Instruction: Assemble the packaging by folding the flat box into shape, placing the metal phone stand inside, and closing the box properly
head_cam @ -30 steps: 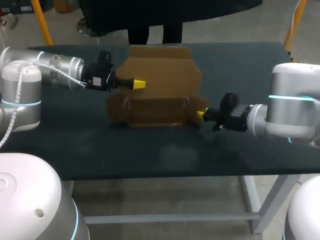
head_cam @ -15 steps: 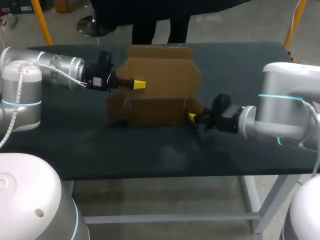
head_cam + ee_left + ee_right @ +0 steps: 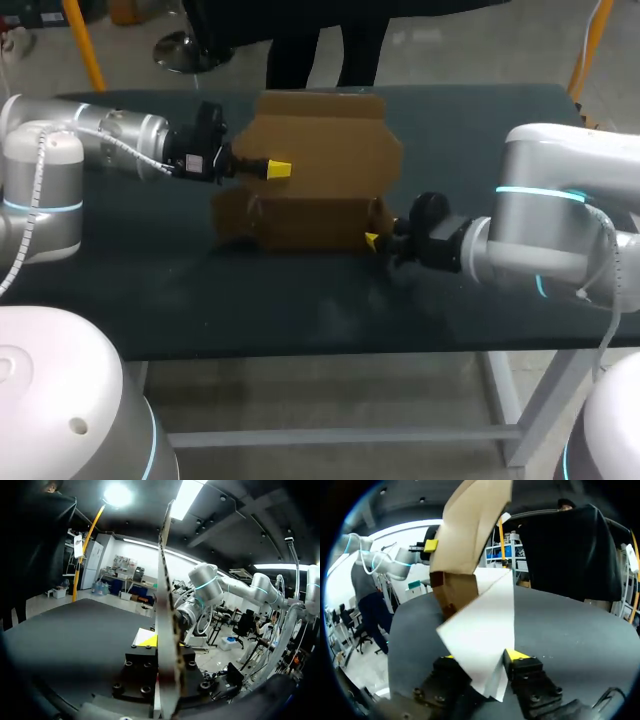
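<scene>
A brown cardboard box (image 3: 320, 150), partly folded, stands at the back middle of the dark table with its tall rear panel upright. My left gripper (image 3: 279, 169) is shut on that panel's left edge. In the left wrist view the panel (image 3: 165, 595) runs edge-on between the fingers of the left gripper (image 3: 162, 647). My right gripper (image 3: 372, 240) is at the box's lower right corner. In the right wrist view a pale end flap (image 3: 480, 625) lies between the spread fingers of the right gripper (image 3: 482, 657), one yellow fingertip (image 3: 519, 656) beside it. No phone stand is in view.
The dark table (image 3: 300, 300) runs from the box out to its front edge. My right gripper is low over the table and my left gripper is held higher, one on each side of the box.
My right arm has slid left along the table to the box's right corner, and its fingers have spread apart around the flap. The left arm and the box panel have stayed put.
</scene>
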Robot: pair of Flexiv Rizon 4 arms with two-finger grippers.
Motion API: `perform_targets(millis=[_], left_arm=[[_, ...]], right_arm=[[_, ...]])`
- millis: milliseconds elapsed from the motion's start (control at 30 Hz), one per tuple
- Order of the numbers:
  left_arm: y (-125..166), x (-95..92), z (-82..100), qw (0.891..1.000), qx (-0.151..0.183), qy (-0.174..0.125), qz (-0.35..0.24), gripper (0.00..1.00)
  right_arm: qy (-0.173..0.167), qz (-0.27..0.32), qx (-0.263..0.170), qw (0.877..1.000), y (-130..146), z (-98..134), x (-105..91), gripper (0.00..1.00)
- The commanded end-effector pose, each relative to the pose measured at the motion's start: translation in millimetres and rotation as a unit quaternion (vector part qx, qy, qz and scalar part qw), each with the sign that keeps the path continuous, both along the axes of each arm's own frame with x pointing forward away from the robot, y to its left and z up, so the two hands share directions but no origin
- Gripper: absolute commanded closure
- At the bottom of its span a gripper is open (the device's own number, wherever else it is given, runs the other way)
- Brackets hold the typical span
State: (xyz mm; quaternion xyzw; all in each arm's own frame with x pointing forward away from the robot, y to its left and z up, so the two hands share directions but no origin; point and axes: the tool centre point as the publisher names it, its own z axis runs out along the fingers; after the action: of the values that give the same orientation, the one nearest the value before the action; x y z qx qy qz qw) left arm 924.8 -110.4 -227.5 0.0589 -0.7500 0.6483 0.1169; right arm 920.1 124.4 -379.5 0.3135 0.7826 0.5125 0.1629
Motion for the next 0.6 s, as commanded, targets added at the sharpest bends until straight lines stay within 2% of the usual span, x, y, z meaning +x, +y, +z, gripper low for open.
perform_targets(millis=[33,433,600], left_arm=[[-2.0,0.7,-2.9,1.0,0.0,0.0,-0.002,1.0],[-2.0,0.7,-2.9,1.0,0.0,0.0,-0.002,1.0],[-2.0,0.7,-2.9,1.0,0.0,0.0,-0.002,1.0]], right_arm=[[-0.007,-0.037,-0.009,0.999,9.2,-4.1,-7.4,0.56],[0.016,-0.103,-0.003,0.995,-3.7,-13.0,-18.3,0.56],[0.019,-0.11,0.003,0.994,-3.7,-14.8,-22.8,0.57]])
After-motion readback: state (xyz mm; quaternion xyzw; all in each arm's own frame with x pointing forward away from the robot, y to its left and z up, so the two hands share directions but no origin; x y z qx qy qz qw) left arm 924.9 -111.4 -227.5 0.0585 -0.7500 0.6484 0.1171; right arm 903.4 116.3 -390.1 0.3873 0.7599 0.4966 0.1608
